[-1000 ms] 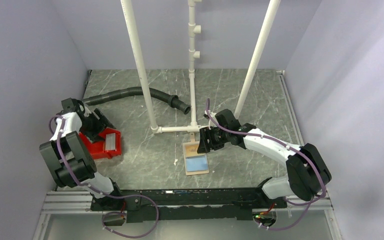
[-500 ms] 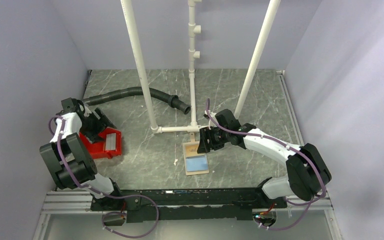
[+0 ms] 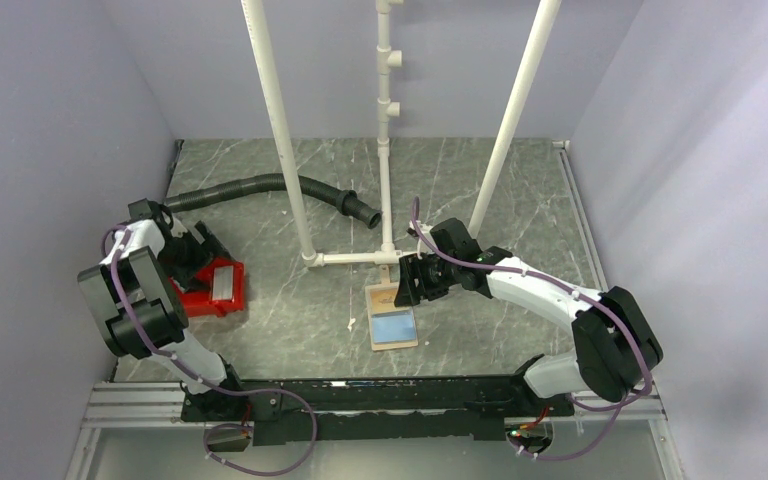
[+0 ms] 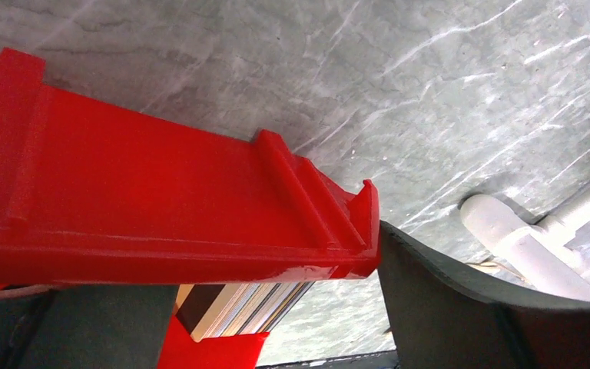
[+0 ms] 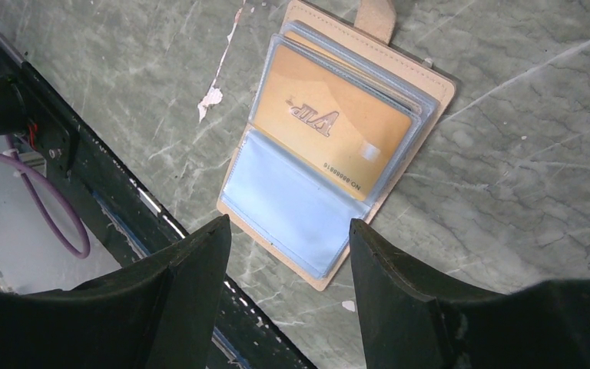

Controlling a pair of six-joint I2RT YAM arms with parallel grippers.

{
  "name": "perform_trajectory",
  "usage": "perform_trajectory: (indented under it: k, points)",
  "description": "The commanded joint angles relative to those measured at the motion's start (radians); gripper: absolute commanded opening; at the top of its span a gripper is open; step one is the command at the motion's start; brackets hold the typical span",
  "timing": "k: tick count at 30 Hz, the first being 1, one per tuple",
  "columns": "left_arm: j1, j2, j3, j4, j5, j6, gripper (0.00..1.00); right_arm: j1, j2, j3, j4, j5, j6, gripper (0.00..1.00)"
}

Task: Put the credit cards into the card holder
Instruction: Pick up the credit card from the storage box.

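From above, the left gripper (image 3: pixel 196 262) sits at the far-left corner of the red bin (image 3: pixel 200 300). The credit cards (image 3: pixel 225 283) lie in the bin just right of it, a grey stack whose long axis runs roughly far to near. The card holder (image 3: pixel 392 316) lies open on the table (image 3: pixel 480 180) mid-front, well apart from the bin. Its long axis runs far to near, its far half under the right gripper (image 3: pixel 407 283), beside the white pipe (image 3: pixel 350 258).

In the left wrist view, the gripper (image 4: pixel 234 269) has its fingers (image 4: pixel 461 307) spread wide, straddling the bin's end wall (image 4: pixel 161 207). The stack's edges (image 4: pixel 238 307) show below the rim, between the fingers. Whether a finger touches the bin I cannot tell.

In the right wrist view, the gripper (image 5: pixel 288 231) hangs above the holder (image 5: pixel 422 115), fingers (image 5: pixel 192 284) apart and gripping nothing. The holder lies flat, spread open, its snap tab (image 5: pixel 375 17) pointing away from the fingers. A gold card (image 5: pixel 330 127) fills the tab-side sleeve, and the pale blue sleeve lies nearest the fingertips.
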Motion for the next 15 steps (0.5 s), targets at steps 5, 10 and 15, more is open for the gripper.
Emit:
perform_trajectory:
  k: [5,10,15]
  points:
    - [0.0,-0.092,0.0,-0.03,0.086,0.017,0.66,-0.005,0.005,0.02,0.031,0.001,-0.022,0.61]
    - [-0.001,-0.111,0.006,-0.036,0.075,0.018,0.57,-0.005,0.007,0.021,0.029,0.002,-0.021,0.61]
    - [0.001,-0.105,0.003,-0.036,0.08,0.02,0.48,-0.007,0.009,0.021,0.028,0.003,-0.021,0.61]
